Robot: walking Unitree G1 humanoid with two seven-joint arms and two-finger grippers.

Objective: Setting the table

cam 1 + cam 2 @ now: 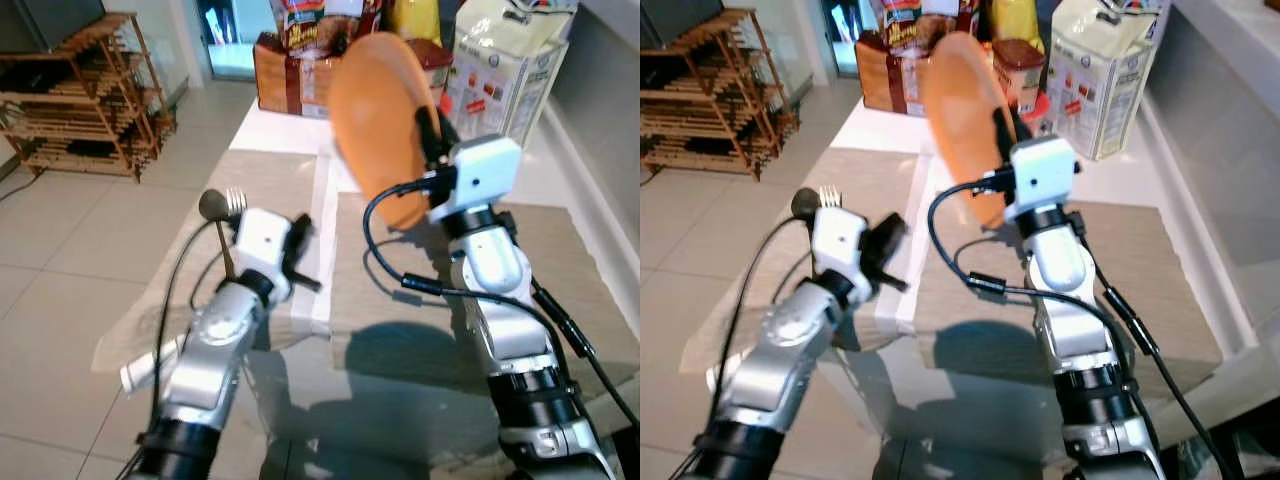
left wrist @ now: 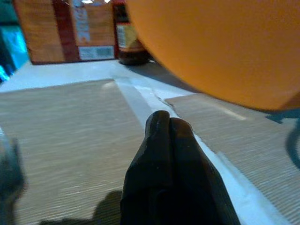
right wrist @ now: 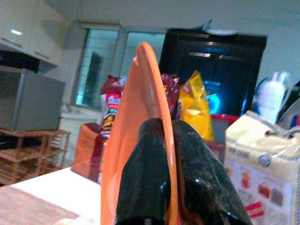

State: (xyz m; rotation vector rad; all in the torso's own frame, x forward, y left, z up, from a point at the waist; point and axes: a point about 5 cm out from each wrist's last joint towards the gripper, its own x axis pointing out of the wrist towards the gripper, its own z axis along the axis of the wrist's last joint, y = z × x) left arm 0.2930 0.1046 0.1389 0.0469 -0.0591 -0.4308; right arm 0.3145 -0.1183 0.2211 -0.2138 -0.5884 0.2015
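Observation:
My right gripper (image 1: 430,135) is shut on the rim of an orange plate (image 1: 380,110) and holds it on edge, tilted, above the far end of the right woven placemat (image 1: 570,260). In the right wrist view both fingers (image 3: 140,178) clamp the plate's rim (image 3: 124,140). Over the left placemat (image 1: 265,170), my left gripper (image 2: 164,124) has its fingers pressed together. A fork (image 1: 236,200) and a dark spoon head (image 1: 212,206) lie on the mat beside its wrist, not held. The plate's underside (image 2: 225,47) hangs close ahead of the left fingers.
A strip of the white table (image 1: 320,230) runs between the two mats. Food boxes (image 1: 285,75), a jar (image 1: 1018,70) and a large white bag (image 1: 505,70) crowd the far end. A wooden rack (image 1: 85,95) stands on the tiled floor at left. A wall runs along the right.

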